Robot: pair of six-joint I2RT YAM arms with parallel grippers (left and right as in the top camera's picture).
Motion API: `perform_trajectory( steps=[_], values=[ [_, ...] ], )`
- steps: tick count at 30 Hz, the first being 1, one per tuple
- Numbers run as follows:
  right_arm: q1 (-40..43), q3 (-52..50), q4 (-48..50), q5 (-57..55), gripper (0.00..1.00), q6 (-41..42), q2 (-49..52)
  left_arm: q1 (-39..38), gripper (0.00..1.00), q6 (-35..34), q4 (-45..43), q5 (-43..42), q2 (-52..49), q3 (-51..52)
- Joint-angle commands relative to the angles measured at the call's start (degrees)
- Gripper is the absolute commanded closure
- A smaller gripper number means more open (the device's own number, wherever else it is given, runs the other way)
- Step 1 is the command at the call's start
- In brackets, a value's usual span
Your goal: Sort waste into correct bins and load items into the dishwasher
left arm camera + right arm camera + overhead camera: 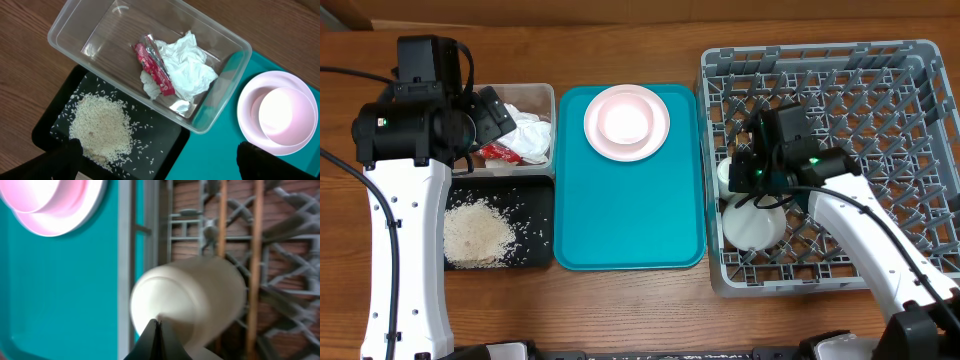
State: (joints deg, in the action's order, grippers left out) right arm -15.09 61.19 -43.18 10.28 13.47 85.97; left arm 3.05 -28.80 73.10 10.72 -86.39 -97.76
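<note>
The clear tub (pixel 525 90) (pixel 65 42) holds the white tissue (pixel 532 135) (pixel 187 65) and the red wrapper (pixel 498 152) (pixel 155 67). The rice heap (pixel 475 232) (pixel 100 125) lies in the black tray (pixel 535 190) (pixel 160 135). My left gripper (pixel 490 115) (pixel 160 160) hangs above both bins, open and empty. A pink plate (pixel 660 125) (pixel 245 107) with a whitish bowl (pixel 625 120) (pixel 285 115) on it sits on the teal tray. My right gripper (pixel 755 175) (pixel 156 322) is shut, its tips against a blurred white cup (pixel 728 178) (pixel 195 295) lying in the grey dish rack (pixel 880 60).
The teal tray (pixel 620 220) lies between the bins and the rack. Another whitish bowl (pixel 752 228) sits in the rack's front left corner. Two thin wooden chopsticks (pixel 257 255) lie across the rack grid. The rack's upright pegs (pixel 860 110) stand close around my right gripper.
</note>
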Motion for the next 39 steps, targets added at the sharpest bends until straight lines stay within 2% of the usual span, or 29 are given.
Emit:
perform_trajectory(
  steps=[1,13,16,23,26,31,39],
  values=[
    [0.85,-1.95,-1.44,-4.63,0.96,0.09,-0.68,0.15,0.00,-0.15,-0.02,-0.07,-0.17,-0.26],
    [5.46,7.98,-11.08,-4.35,0.96,0.28,-2.51,0.15,0.00,-0.15,-0.02,-0.07,-0.17,-0.26],
    [5.35,11.08,-11.91,-0.74,0.91,-0.02,-2.51,0.15,0.00,-0.15,-0.02,-0.07,-0.17,-0.26],
    [5.35,13.29,-13.81,5.60,0.90,-0.11,-2.45,0.09,0.00,-0.15,-0.02,-0.07,-0.17,-0.26],
    [5.35,13.29,-16.55,1.70,0.90,0.68,-2.43,0.00,0.00,-0.15,-0.02,-0.07,-0.17,-0.26],
    [5.42,13.11,-23.10,-12.70,0.90,7.98,-2.43,0.04,0.00,-0.15,-0.02,-0.07,-0.17,-0.26],
    [5.40,12.66,-32.39,-13.53,0.89,12.35,-1.99,0.02,0.00,-0.15,-0.02,-0.07,-0.17,-0.26]
  ],
)
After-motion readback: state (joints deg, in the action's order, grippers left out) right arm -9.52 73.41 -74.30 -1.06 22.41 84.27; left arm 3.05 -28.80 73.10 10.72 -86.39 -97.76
